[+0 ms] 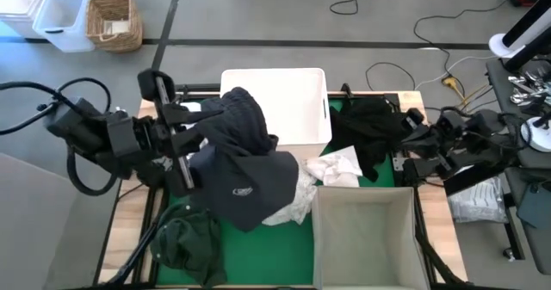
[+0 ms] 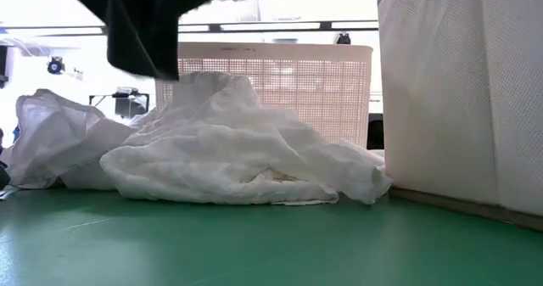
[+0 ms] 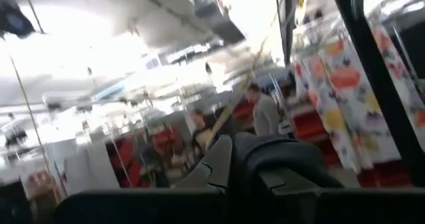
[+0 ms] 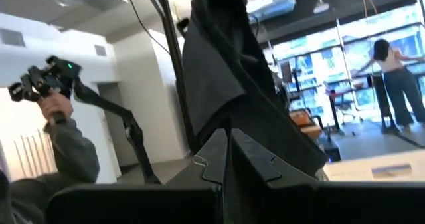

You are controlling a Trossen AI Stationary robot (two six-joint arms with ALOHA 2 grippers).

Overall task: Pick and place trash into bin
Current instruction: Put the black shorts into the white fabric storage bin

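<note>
left gripper (image 1: 191,126) clamped on dark garment (image 1: 237,165) beside white tub (image 1: 288,96), right gripper (image 1: 405,139) pinching black cloth (image 1: 366,126) on tub's other side

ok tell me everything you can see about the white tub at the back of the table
The white tub is a squarish, plastic-looking bin with rounded corners, upright and open-topped at the table's far edge. From the low view its wall is fine lattice. A dark garment, held by the left gripper, hangs in the air, hiding part of its left side.
</note>
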